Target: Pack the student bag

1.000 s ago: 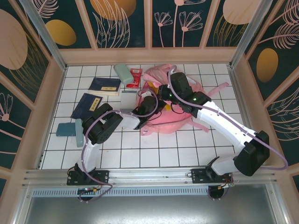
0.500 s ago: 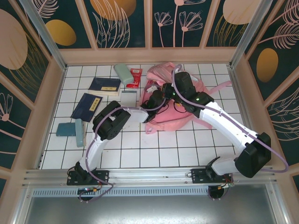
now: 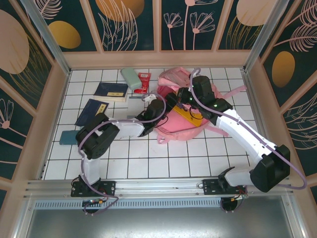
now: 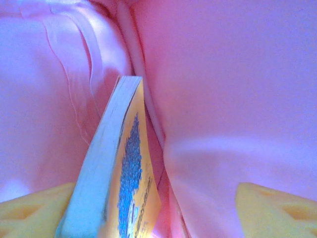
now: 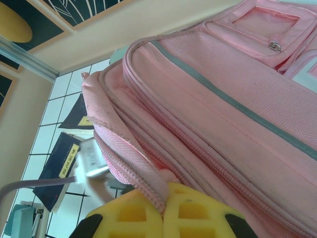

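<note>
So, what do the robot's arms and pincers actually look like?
The left arm and right arm have white links, bulky black joints and a lilac cable looping alongside; the right one shows small green lights. The left pincer and right pincer have chunky yellow fingers with moulded hollows.

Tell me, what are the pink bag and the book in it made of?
Bag: woven fabric, probably nylon or polyester, matte; a mesh-like weave and stitched seams show. Book: paper, judging by the pale page edges; the yellow printed cover's finish is unclear.
</note>
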Available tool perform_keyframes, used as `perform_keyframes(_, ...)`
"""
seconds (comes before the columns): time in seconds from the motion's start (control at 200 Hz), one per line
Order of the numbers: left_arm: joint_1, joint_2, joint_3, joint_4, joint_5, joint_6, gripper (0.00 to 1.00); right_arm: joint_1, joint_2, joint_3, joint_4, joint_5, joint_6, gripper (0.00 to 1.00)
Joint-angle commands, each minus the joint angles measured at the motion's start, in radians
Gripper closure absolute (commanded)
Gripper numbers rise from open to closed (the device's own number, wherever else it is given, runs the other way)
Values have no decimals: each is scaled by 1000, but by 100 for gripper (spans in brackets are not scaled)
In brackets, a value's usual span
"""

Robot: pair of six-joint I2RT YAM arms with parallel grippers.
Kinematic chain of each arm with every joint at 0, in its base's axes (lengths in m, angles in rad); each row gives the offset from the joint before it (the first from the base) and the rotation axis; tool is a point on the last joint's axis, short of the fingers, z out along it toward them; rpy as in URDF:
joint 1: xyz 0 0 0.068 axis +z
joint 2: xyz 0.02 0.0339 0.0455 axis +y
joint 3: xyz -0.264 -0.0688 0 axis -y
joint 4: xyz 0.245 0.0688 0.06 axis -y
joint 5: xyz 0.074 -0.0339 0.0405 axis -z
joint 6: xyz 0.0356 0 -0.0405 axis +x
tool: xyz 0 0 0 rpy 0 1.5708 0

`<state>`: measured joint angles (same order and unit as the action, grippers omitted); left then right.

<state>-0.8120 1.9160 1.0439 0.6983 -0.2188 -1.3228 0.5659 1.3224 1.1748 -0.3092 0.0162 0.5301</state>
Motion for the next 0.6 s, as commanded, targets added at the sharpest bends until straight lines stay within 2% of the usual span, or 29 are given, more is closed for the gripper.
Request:
perform_keyframes(0.0, -2, -98, -22, -170, -56, 98, 12, -12, -34, -13, 108, 14, -14, 100)
perform_keyframes(0.09, 0, -138, -42, -205, -70, 154, 16, -14, -34, -26, 117, 15, -18, 100)
perform_keyframes(0.12, -1, -144, -49, -205, -61, 165, 16, -41, -34, -29, 119, 16, -16, 100)
perform_keyframes(0.32, -2, -141, -65, -265, 16, 149, 19, -42, -40, -28, 115, 12, -18, 100)
perform_keyframes(0.485, 6, -196, -119, -355, -33, 188, 17, -40, -38, -68, 130, 3, -19, 100)
perform_keyframes(0.596, 32, -305, -173, -416, -67, 215, 16, -25, -40, -131, 166, -23, -35, 100)
